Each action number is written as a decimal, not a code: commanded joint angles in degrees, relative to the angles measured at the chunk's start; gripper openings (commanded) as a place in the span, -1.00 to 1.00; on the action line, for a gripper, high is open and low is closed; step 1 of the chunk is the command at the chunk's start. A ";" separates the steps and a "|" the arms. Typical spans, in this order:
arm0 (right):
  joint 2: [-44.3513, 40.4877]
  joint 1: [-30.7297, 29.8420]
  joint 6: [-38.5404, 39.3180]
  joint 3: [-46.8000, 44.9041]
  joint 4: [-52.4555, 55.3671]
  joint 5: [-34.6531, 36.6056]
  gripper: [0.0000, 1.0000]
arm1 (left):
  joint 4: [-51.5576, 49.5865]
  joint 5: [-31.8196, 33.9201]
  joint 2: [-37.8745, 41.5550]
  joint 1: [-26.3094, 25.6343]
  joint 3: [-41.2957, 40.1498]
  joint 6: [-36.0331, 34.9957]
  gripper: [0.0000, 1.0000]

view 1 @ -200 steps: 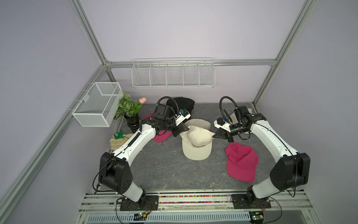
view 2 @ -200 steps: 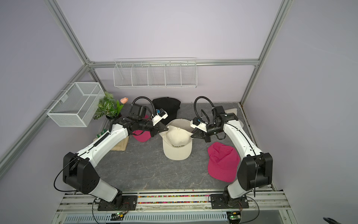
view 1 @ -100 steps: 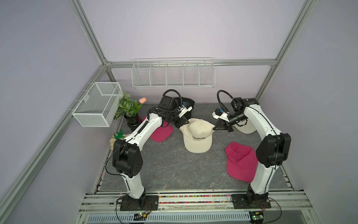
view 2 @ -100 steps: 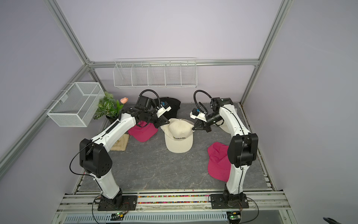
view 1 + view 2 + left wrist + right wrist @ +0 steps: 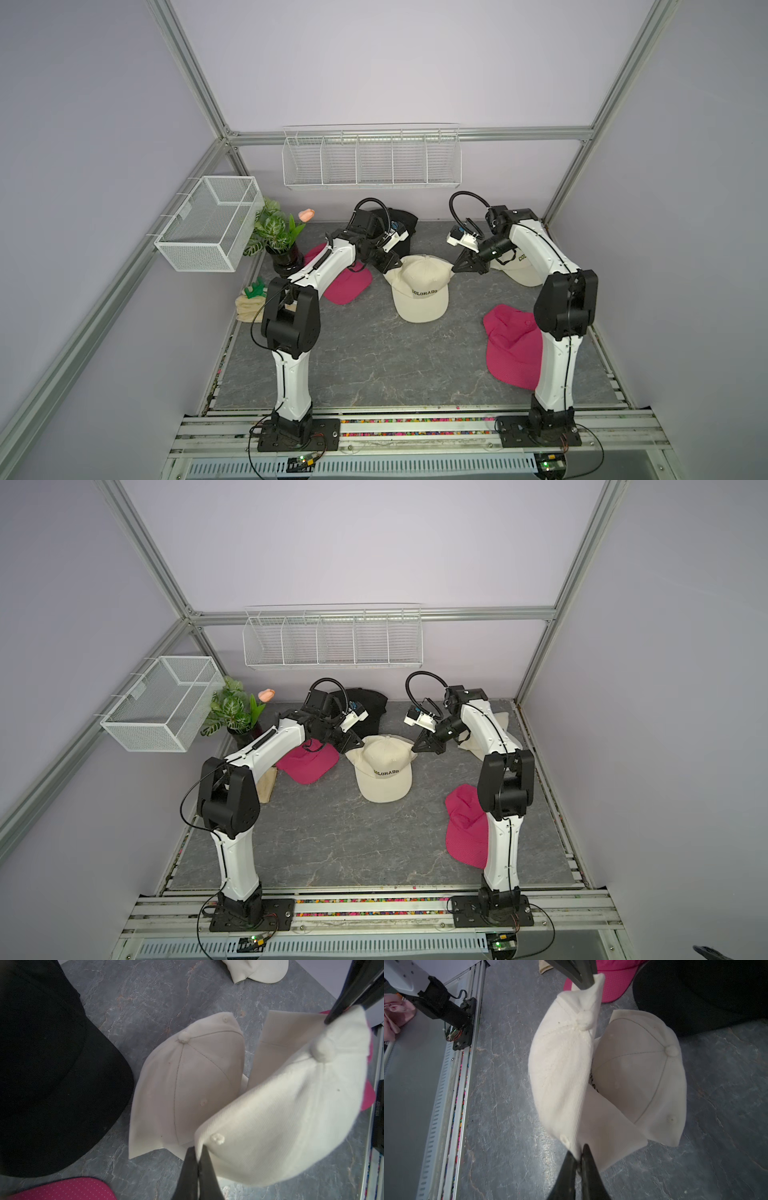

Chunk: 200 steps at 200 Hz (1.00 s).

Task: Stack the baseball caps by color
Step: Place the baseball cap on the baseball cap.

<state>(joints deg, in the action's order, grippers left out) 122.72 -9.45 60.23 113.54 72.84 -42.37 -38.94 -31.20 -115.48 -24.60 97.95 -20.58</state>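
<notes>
Both grippers hold one cream "COLORADO" baseball cap (image 5: 419, 291) by opposite sides of its crown. My left gripper (image 5: 198, 1149) is shut on one edge, my right gripper (image 5: 578, 1150) on the other. The held cap (image 5: 291, 1115) hangs just over a second cream cap (image 5: 187, 1088) that lies on the mat, partly covering it. A third cream cap (image 5: 519, 270) lies behind the right arm. A black cap sits at the back. One pink cap (image 5: 345, 282) lies under the left arm, another pink cap (image 5: 511, 345) at the front right.
A potted plant (image 5: 282, 249) and a folded cream towel with a green toy (image 5: 249, 305) stand at the left edge. A wire basket (image 5: 208, 224) hangs on the left frame, and a wire shelf (image 5: 370, 158) on the back wall. The arms' rail (image 5: 415, 428) runs along the front.
Both grippers carried the cream cap toward the back until it came over the second cream cap. Both arms' elbows swung forward and drew in.
</notes>
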 commanded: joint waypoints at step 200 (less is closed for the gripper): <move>-37.41 -10.33 -31.71 -62.35 -81.19 28.06 0.78 | 15.33 33.22 -3.02 1.14 5.28 31.45 0.99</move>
<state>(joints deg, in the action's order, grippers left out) 88.73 -15.55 21.34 56.86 1.67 -16.05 -23.03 3.16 -113.36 -23.62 98.02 6.50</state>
